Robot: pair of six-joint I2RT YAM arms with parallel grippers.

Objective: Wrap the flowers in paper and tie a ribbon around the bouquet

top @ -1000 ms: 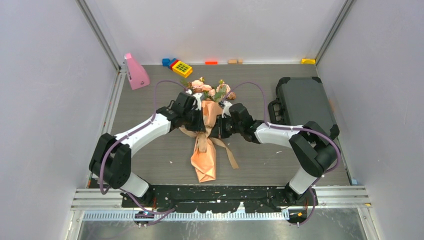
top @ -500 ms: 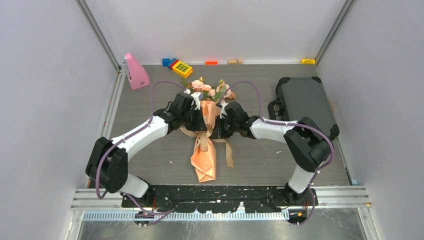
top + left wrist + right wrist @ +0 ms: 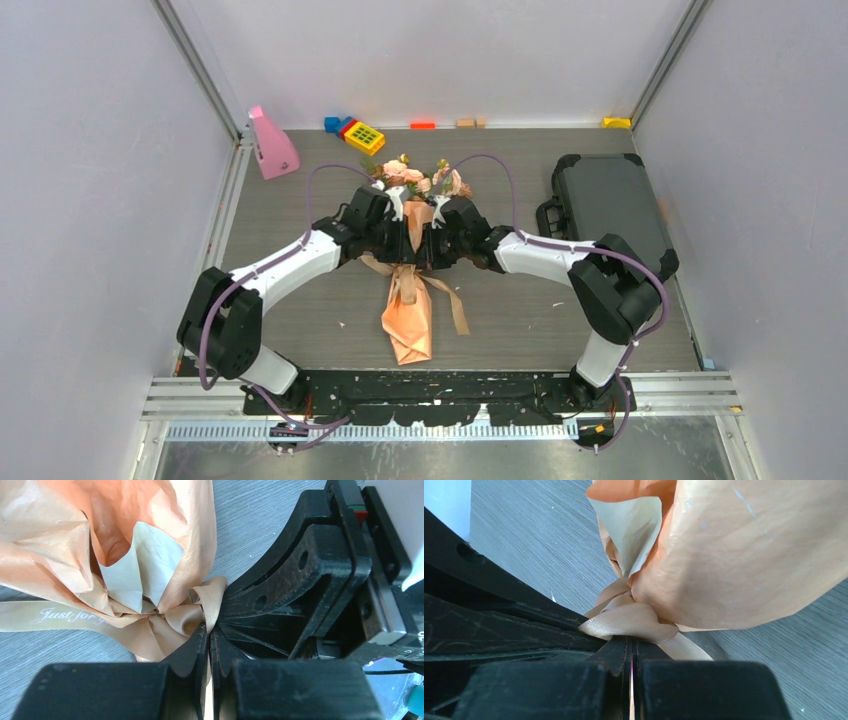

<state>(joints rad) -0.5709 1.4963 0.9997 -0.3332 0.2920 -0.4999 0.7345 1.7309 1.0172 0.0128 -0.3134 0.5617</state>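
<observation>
Bouquet, left pincer and right pincer both nipping ribbon, dark case right, pink toy behind

A bouquet of small pink artificial roses with green leaves is lying flat, blooms at the far end and flared paper tail at the near end. Crinkled peach-orange paper, pale beige on its other face, is bunching at a narrow waist, where a shiny tan-beige satin ribbon is cinching it in a knot, one loose end showing white script.
</observation>
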